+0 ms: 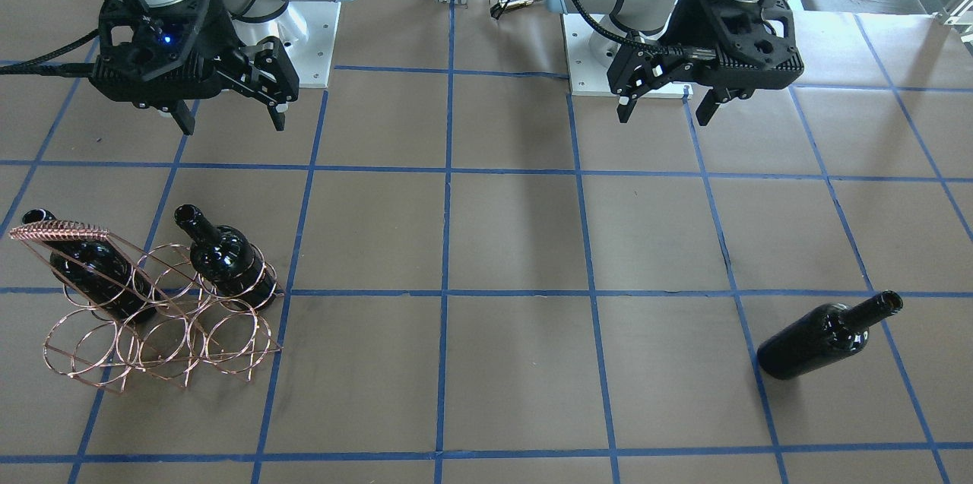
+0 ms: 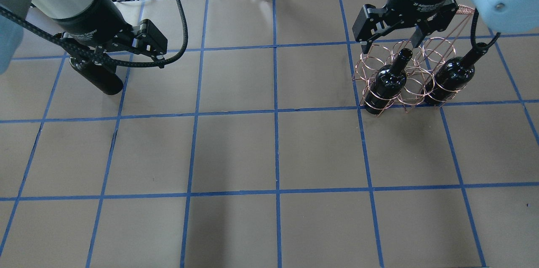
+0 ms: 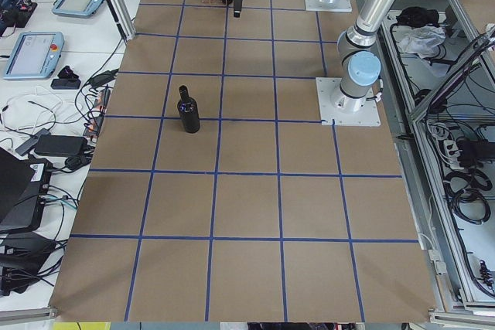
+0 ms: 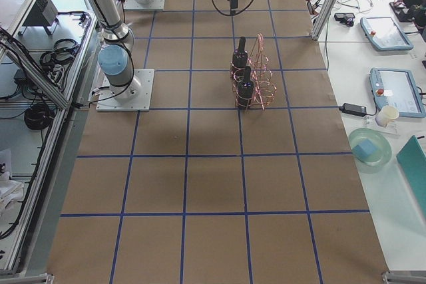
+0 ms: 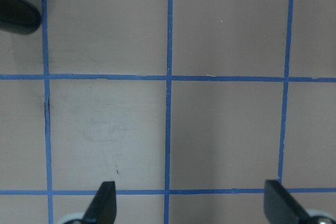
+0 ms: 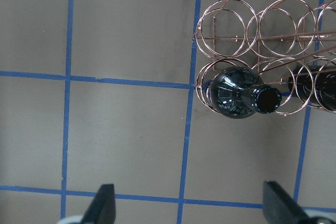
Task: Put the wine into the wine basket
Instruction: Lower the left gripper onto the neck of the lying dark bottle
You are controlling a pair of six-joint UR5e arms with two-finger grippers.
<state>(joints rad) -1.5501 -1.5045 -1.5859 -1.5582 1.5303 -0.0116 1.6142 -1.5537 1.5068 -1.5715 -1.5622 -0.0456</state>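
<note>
Two sets of fingers spread wide and empty, left gripper (image 1: 663,113) and right gripper (image 1: 232,123); the wine (image 1: 828,336) stands upright on the table (image 1: 517,241) well beyond the left fingers, wine basket (image 1: 163,317) with two bottles (image 1: 224,256) near the right.

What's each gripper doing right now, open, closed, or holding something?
Left gripper: open, holding nothing.
Right gripper: open, holding nothing.
</note>
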